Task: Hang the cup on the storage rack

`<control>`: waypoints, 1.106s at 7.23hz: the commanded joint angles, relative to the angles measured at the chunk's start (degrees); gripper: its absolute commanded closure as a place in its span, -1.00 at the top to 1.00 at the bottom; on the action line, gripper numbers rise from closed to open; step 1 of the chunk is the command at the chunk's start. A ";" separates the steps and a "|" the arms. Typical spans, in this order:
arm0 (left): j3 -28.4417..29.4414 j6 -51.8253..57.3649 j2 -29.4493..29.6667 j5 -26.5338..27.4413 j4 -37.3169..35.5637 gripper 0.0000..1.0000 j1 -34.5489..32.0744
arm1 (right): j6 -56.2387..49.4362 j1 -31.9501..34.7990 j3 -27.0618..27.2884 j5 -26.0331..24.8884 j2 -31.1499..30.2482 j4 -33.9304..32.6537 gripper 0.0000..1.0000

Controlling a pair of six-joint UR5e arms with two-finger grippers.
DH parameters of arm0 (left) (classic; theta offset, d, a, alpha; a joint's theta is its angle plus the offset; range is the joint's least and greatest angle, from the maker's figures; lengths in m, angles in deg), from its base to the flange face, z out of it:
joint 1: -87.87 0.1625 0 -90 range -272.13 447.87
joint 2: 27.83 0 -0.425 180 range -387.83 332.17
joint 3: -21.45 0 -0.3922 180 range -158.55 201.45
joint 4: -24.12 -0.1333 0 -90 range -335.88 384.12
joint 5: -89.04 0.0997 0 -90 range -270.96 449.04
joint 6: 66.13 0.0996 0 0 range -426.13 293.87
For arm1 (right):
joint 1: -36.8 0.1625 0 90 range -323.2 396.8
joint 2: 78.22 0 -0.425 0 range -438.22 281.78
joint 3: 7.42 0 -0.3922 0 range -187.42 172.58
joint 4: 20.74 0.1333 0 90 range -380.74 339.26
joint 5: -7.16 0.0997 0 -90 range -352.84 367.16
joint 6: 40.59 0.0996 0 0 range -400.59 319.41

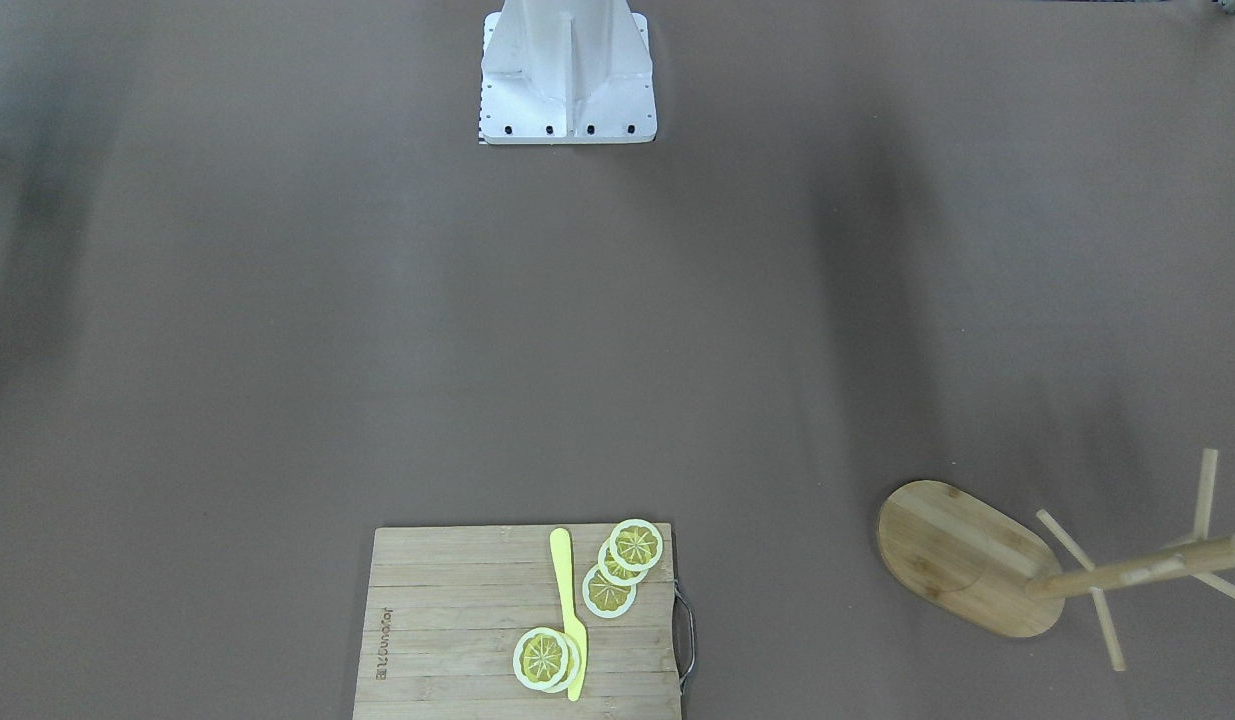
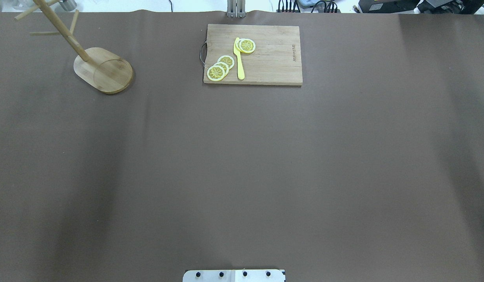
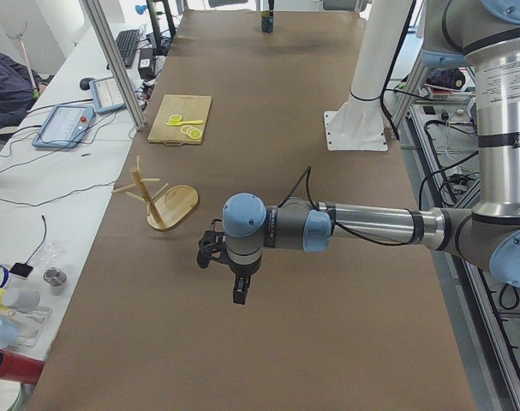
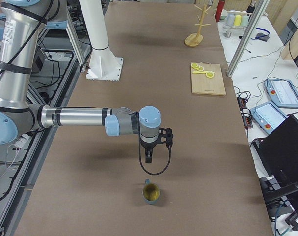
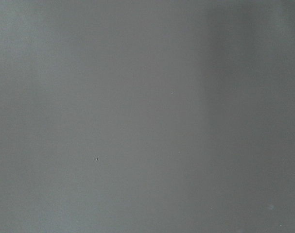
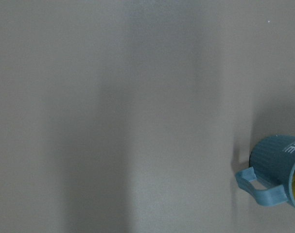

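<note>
The cup [image 4: 150, 193], dark blue-grey with a mustard-yellow inside, stands upright on the brown table near its end on my right. It also shows at the lower right of the right wrist view, cup [image 6: 276, 165], handle pointing lower left. My right gripper [image 4: 148, 158] hangs a little above the table, short of the cup; I cannot tell whether it is open or shut. The storage rack [image 2: 102, 69], a bamboo mug tree, stands at the far left corner with bare pegs. My left gripper [image 3: 241, 295] hovers over bare table, apart from the storage rack [image 3: 170, 201]; whether it is open or shut cannot be told.
A slatted wooden cutting board [image 2: 252, 54] with lemon slices [image 2: 220, 67] and a yellow knife [image 2: 239, 58] lies at the far middle edge. The white robot base [image 1: 567, 75] stands at the near edge. Bottles and control pendants sit on the side bench [image 4: 279, 93].
</note>
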 commanded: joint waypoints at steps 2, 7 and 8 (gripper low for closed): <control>-0.17 0.08 0.00 0.09 0.00 0.98 0.00 | 0.00 0.03 0.08 -0.08 0.26 0.06 1.00; -2.20 0.08 -0.71 -1.76 0.61 0.98 -0.09 | 0.35 0.03 6.67 1.85 -0.18 0.06 1.00; -2.46 0.08 -0.79 -1.76 2.18 0.98 -0.09 | 0.44 0.03 8.59 1.94 -0.61 -0.03 1.00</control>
